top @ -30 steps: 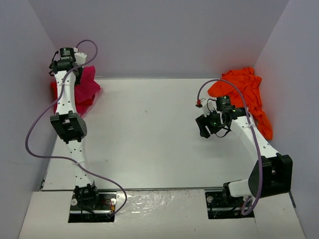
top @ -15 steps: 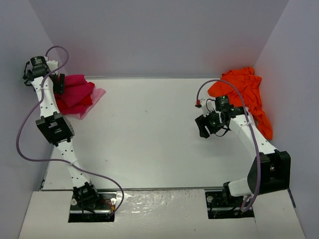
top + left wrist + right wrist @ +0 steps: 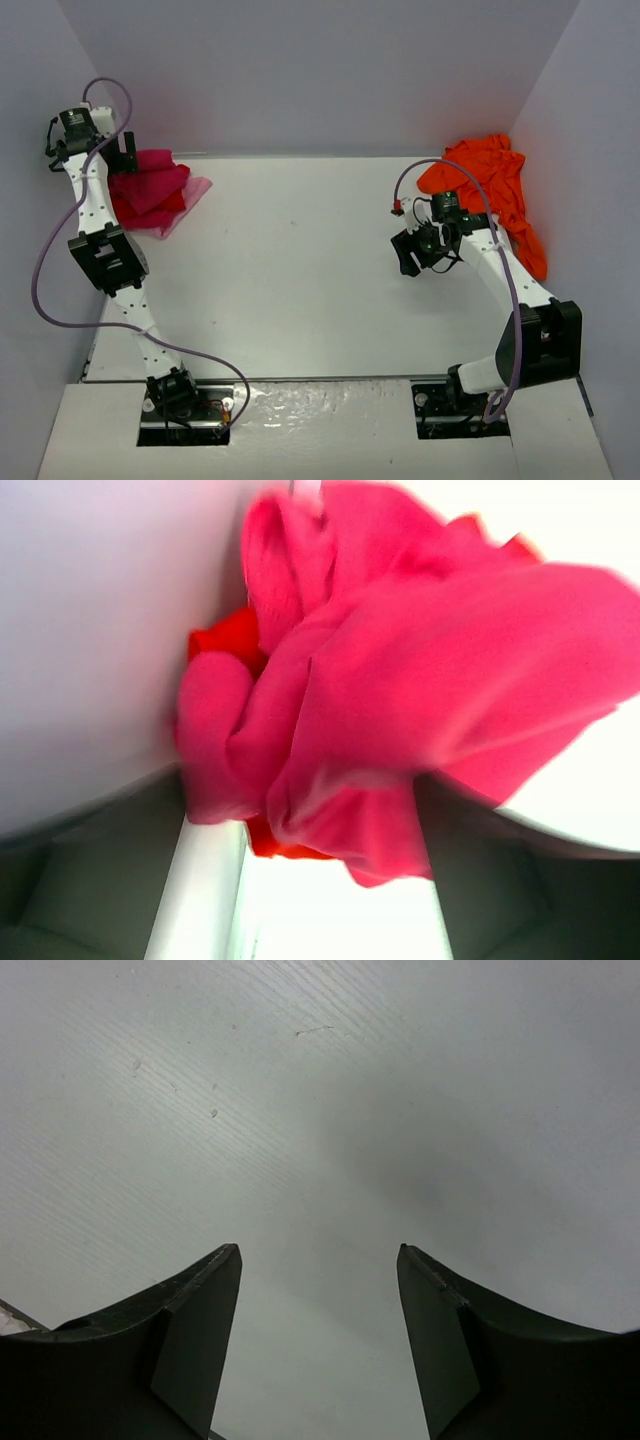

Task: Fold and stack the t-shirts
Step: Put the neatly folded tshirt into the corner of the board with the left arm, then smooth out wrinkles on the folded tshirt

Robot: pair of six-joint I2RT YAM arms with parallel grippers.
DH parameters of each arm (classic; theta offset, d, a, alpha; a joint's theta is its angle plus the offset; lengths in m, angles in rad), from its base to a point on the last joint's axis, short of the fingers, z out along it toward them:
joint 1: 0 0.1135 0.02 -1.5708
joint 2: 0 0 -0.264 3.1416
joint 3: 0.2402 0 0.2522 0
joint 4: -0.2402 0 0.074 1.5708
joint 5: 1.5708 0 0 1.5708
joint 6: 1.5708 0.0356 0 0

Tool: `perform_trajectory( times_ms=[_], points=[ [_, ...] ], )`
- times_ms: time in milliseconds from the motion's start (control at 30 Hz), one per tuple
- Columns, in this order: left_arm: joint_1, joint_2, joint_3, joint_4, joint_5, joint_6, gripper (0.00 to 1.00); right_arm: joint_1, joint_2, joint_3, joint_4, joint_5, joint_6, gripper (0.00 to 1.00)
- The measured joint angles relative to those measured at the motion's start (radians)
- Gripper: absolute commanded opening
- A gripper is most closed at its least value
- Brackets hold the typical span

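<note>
The magenta-pink t-shirt (image 3: pixel 150 185) lies bunched at the counter's (image 3: pixel 300 270) 10 o'clock corner, against the wall. The bright red t-shirt (image 3: pixel 225 640) sits under it, showing only at the edges of the heap. The left claw (image 3: pixel 124 158) hangs at the far-left edge of this heap. In its wrist view, its 2 fingers (image 3: pixel 80 880) are blurred but spread wide, with the pink folds just ahead of them and no grip on the cloth.

The orange t-shirt (image 3: pixel 495 190) lies crumpled at 2 o'clock, along the right wall. The right claw (image 3: pixel 410 255) hovers over bare counter just beside the orange cloth, on its 8 o'clock side. It is parted about halfway and holds nothing.
</note>
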Motion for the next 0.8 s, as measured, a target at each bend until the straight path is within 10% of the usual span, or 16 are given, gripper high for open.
perform_trajectory(
  times_ms=[200, 500, 800],
  points=[
    [0.0, -0.158, -0.007, 0.055, 0.098, -0.076, 0.48, 0.0, 0.001, 0.0, 0.01, -0.001, 0.0, 0.61],
    [-0.006, -0.3, -0.015, 0.102, 0.191, -0.1, 0.02, 0.0, 0.001, 0.0, 0.017, 0.0, 0.0, 0.61],
    [-0.078, -0.197, -0.096, 0.021, 0.243, -0.053, 0.0, 0.0, 0.004, -0.001, 0.025, 0.0, 0.0, 0.61]
  ],
)
